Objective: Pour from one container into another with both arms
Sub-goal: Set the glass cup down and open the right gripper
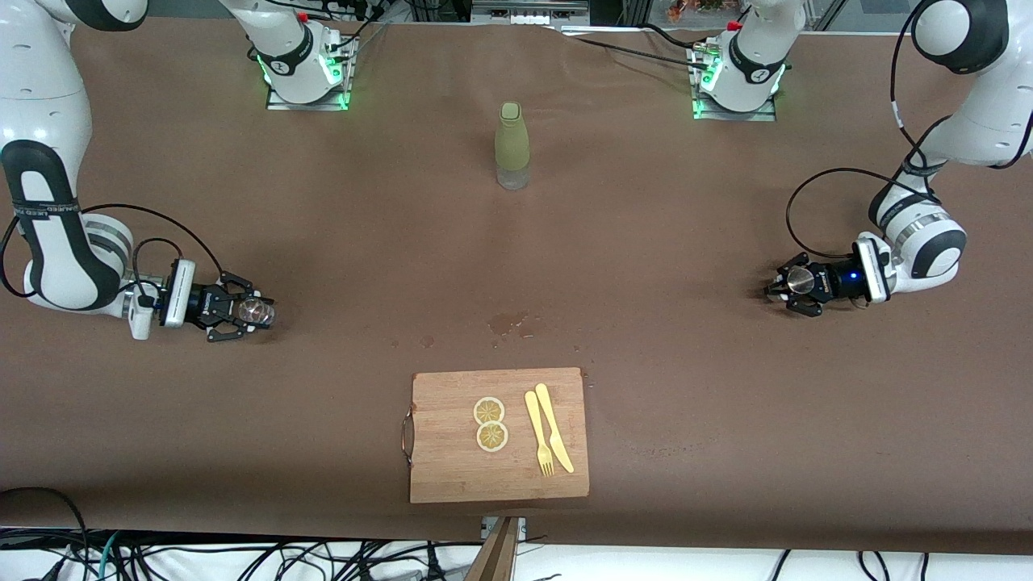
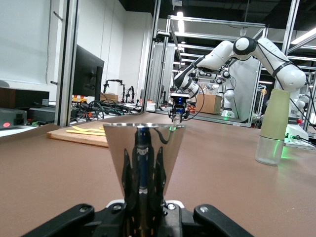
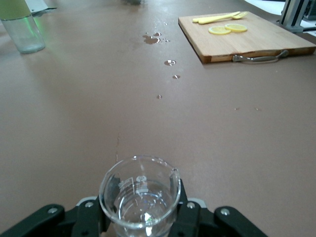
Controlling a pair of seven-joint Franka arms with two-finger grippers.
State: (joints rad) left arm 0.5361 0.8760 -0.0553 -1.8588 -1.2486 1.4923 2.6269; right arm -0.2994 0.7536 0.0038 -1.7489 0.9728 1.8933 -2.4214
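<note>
— Right gripper (image 1: 257,312), low over the brown table (image 1: 339,242) at the right arm's end, is clamped around a small clear glass beaker with a pouring lip (image 3: 140,193); does it hold anything?

— A little clear liquid seems to sit in its base, judging by the right wrist view. Left gripper (image 1: 789,287), low at the left arm's end of the table, has its fingers closed around a shiny metal cup that flares toward the rim (image 2: 143,158).

— So both containers are in hand, well apart?

— Yes. Between them stands an olive-green bottle with a clear base (image 1: 512,145), toward the bases, and a rectangular wooden cutting board with a metal handle (image 1: 452,468) lies nearer the front camera, carrying two lemon slices (image 1: 490,424) and a pale yellow knife and fork (image 1: 547,437). Small wet spots (image 1: 507,323) mark the cloth between bottle and board.

— Which step is this?

— Likely the vessels are being set down and the release is pending. Next, the right gripper should open and leave the beaker on the table, then the left gripper should let go of the cup.
</note>
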